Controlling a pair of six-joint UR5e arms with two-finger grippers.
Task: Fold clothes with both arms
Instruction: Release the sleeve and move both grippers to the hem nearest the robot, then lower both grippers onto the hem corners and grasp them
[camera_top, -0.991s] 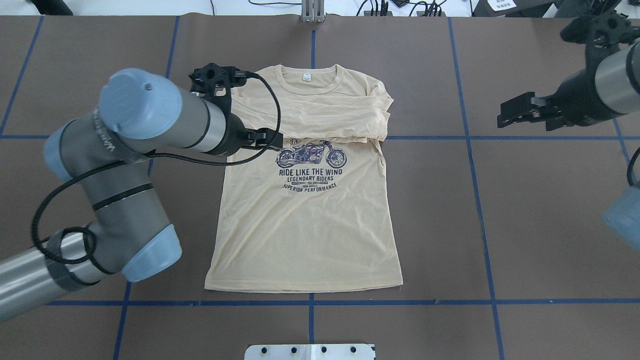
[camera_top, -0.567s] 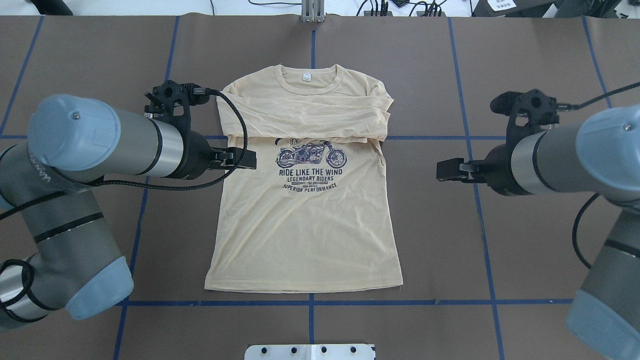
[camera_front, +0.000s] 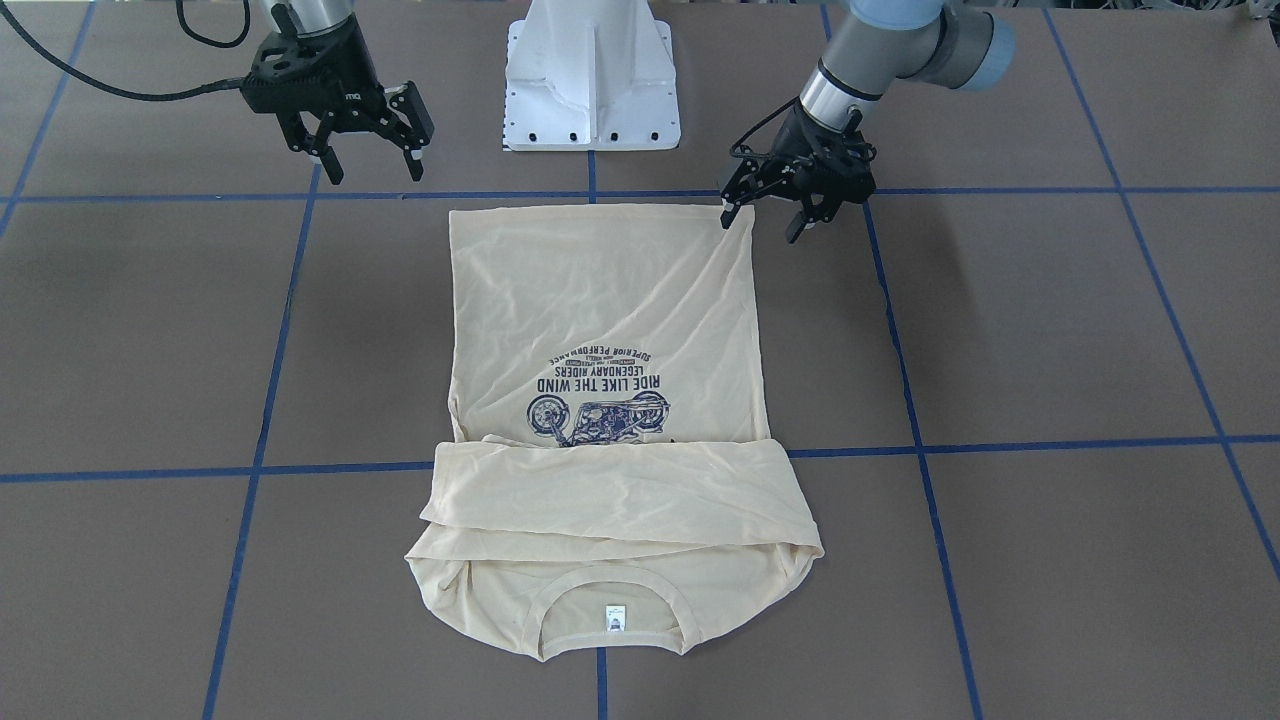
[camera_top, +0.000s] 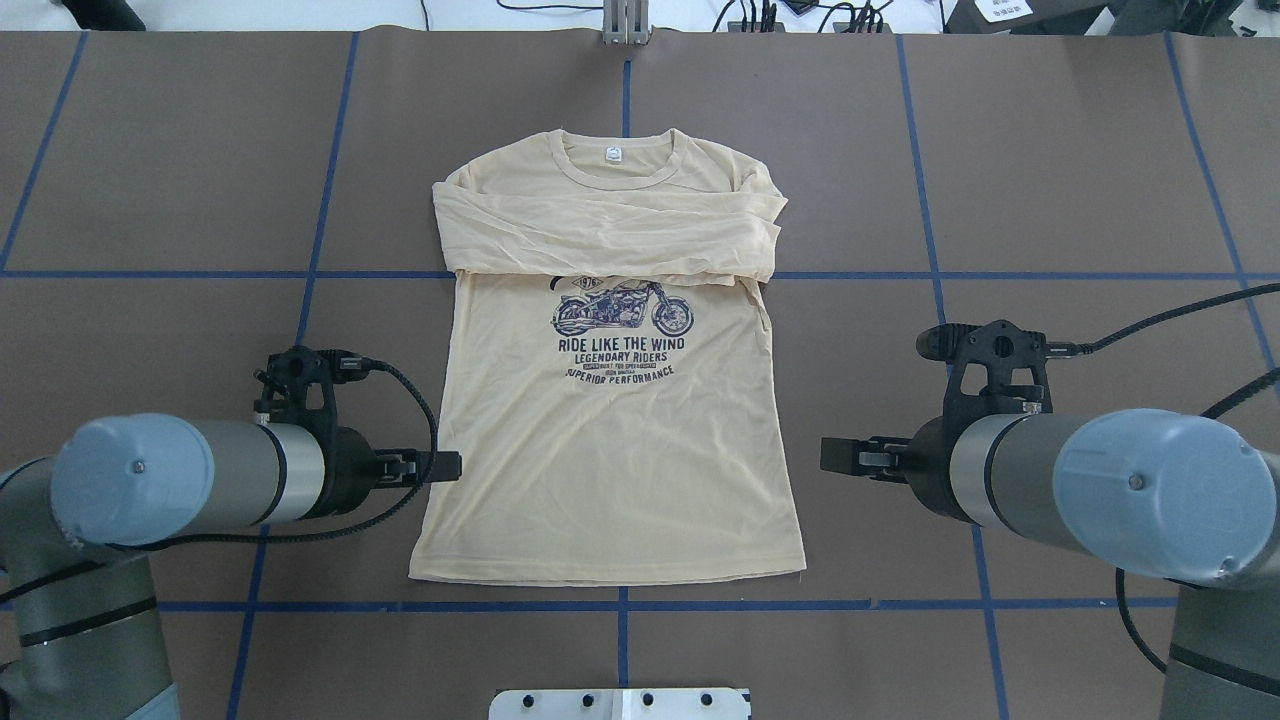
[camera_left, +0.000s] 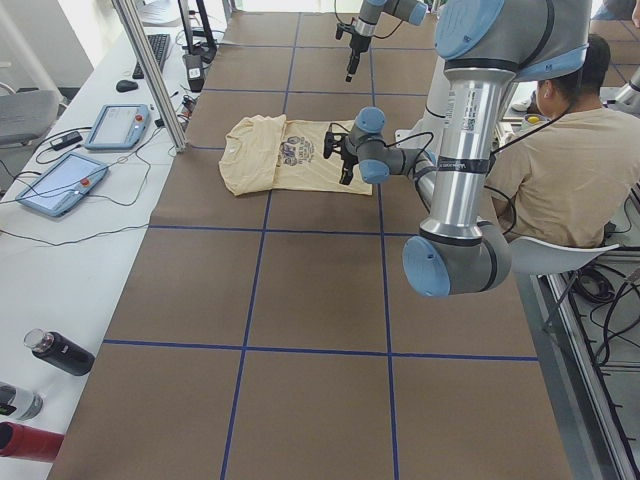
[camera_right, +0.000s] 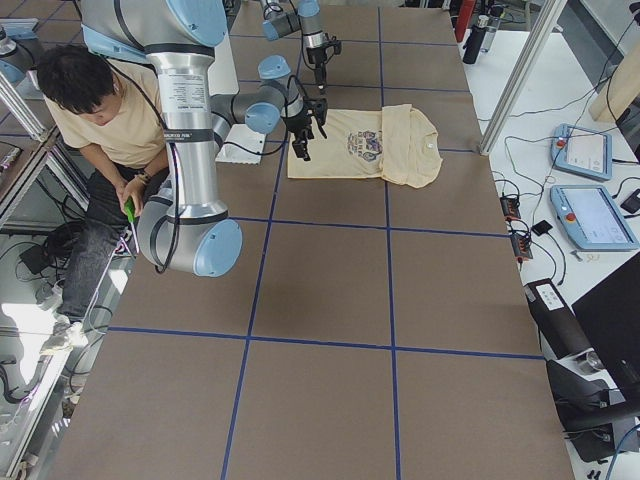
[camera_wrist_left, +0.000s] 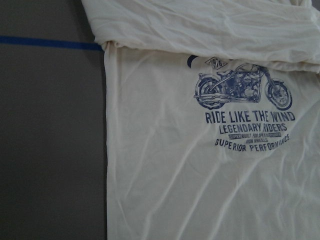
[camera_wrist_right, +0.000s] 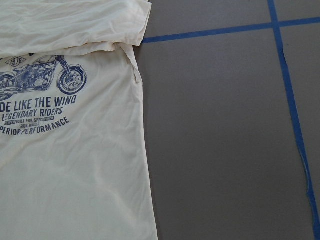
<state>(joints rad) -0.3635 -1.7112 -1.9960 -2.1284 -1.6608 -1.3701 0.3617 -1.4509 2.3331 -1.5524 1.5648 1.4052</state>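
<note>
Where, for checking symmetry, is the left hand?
Overhead view: the left hand is at lower left, by the shirt's left hem corner, opposite the right hand.

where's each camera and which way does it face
Front-facing: across the table, facing the robot; pedestal, left claw, right claw beyond the shirt.
Overhead: above the table at the robot's side, facing down; claws flank the shirt.
Exterior left: table end; left arm near.
Exterior right: opposite end; right arm near.
Left wrist: down on shirt's left edge; no claw.
Right wrist: shirt's right edge; no claw.
Both wrists share the motorcycle print.
</note>
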